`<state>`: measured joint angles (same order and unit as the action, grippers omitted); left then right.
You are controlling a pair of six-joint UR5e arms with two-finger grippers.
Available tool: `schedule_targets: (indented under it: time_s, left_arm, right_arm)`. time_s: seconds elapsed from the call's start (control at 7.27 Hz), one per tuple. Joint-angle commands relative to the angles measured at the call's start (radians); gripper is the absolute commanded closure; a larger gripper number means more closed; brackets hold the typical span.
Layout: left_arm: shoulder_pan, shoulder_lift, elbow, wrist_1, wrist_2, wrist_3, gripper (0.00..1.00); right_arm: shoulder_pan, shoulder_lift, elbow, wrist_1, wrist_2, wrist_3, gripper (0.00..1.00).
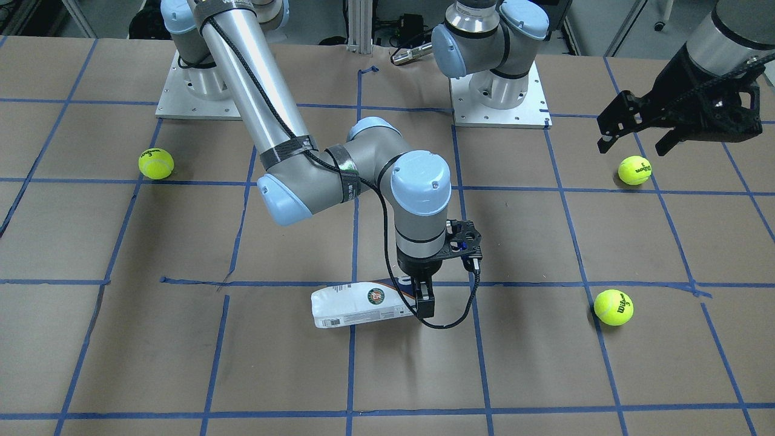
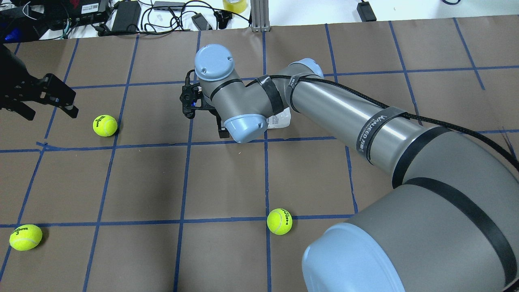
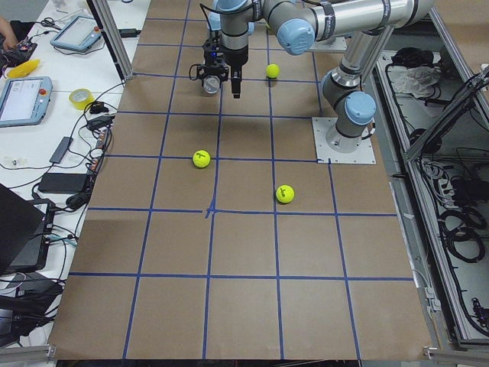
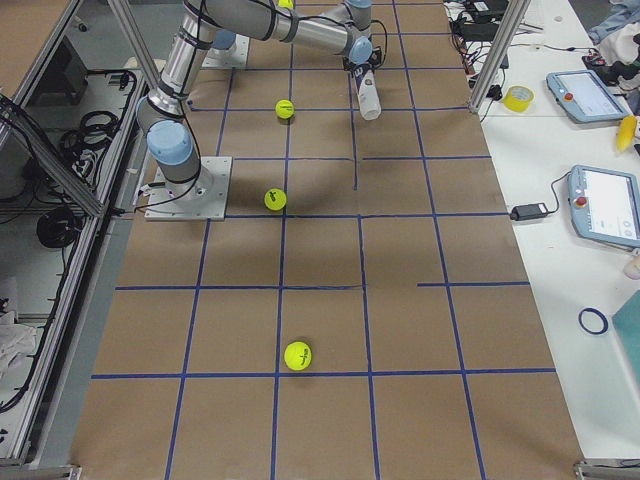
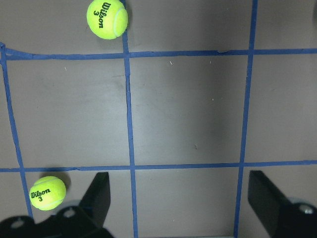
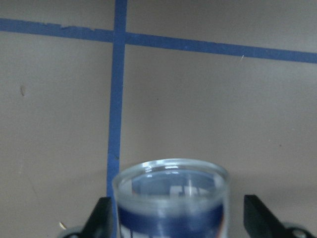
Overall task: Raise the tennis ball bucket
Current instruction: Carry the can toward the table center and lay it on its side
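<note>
The tennis ball bucket [image 1: 363,306], a clear can with a white-and-navy label, lies on its side on the table near the middle. Only a bit of it shows past the arm in the overhead view [image 2: 279,120]. My right gripper [image 1: 424,303] points down over its navy end. In the right wrist view the can's clear end [image 6: 171,198] sits between the two fingers [image 6: 102,218], with a small gap on one side; the jaws are open around it. My left gripper [image 1: 629,142] hangs open and empty above the table's left side, also seen in its wrist view [image 5: 181,198].
Five yellow-green tennis balls lie on the brown paper: one [image 1: 156,164] near the middle, two on my right side, two [image 1: 634,170] [image 1: 613,307] on my left side below the left gripper. Blue tape lines grid the table. Both arm bases [image 1: 499,91] stand at the rear.
</note>
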<state>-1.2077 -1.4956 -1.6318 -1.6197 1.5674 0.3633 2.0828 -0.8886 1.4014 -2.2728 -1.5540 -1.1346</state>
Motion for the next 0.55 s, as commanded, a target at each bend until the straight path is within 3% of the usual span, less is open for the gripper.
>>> schedule_targets:
  time_s: [0.0, 0.28, 0.41]
  left_arm:
    - [-0.001, -0.002, 0.001, 0.003, -0.001, -0.006, 0.0]
    - [-0.003, -0.005, 0.001, 0.003, -0.044, -0.015, 0.0]
    - [-0.01, -0.011, 0.001, 0.004, -0.053, -0.026, 0.0]
  right_arm:
    - [-0.001, -0.012, 0.011, 0.002, -0.005, -0.001, 0.0]
    - [-0.029, -0.102, -0.009, 0.071, -0.004, 0.041, 0.0]
    - [-0.064, -0.177, 0.002, 0.185, -0.006, 0.074, 0.0]
